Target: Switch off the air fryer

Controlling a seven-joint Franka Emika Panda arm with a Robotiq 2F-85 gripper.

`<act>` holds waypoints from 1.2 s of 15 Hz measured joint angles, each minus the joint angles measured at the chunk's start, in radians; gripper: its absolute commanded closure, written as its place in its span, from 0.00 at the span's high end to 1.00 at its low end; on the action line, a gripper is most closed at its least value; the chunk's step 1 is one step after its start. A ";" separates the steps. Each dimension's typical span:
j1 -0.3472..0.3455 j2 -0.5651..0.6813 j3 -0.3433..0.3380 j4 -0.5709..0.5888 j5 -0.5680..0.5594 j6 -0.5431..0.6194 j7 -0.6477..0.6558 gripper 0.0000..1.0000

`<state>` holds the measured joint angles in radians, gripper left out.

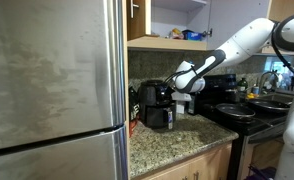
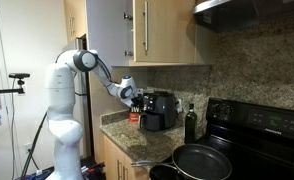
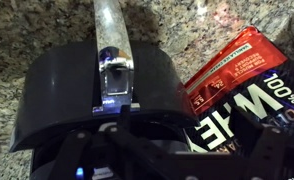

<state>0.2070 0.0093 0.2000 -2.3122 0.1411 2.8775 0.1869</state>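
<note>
The air fryer (image 1: 157,108) is a squat black appliance on the granite counter, seen in both exterior views (image 2: 161,110). In the wrist view its black body (image 3: 57,90) fills the left and centre, and its shiny drawer handle (image 3: 112,50) points up the picture. My gripper (image 1: 176,87) hovers close by the fryer's front, at its left side in an exterior view (image 2: 130,94). In the wrist view my gripper's (image 3: 162,142) dark fingers stand apart at the bottom and hold nothing. A small blue light (image 3: 82,170) glows at the bottom left.
A red whey protein bag (image 3: 237,85) lies right beside the fryer. A steel fridge (image 1: 52,90) stands close by. Wooden cabinets (image 2: 167,30) hang low overhead. A dark bottle (image 2: 191,122) and a black stove with pans (image 2: 202,160) are further along the counter.
</note>
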 measured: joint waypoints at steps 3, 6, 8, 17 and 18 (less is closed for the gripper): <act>-0.001 -0.006 -0.004 0.000 -0.028 0.001 0.018 1.00; -0.004 0.020 -0.017 0.015 -0.118 0.045 0.087 1.00; -0.005 0.056 -0.024 0.051 -0.149 0.071 0.122 1.00; -0.001 0.119 -0.039 0.119 -0.206 0.073 0.174 1.00; 0.000 0.128 -0.041 0.132 -0.217 0.074 0.188 1.00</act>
<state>0.2067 0.1371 0.1590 -2.1801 -0.0754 2.9511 0.3746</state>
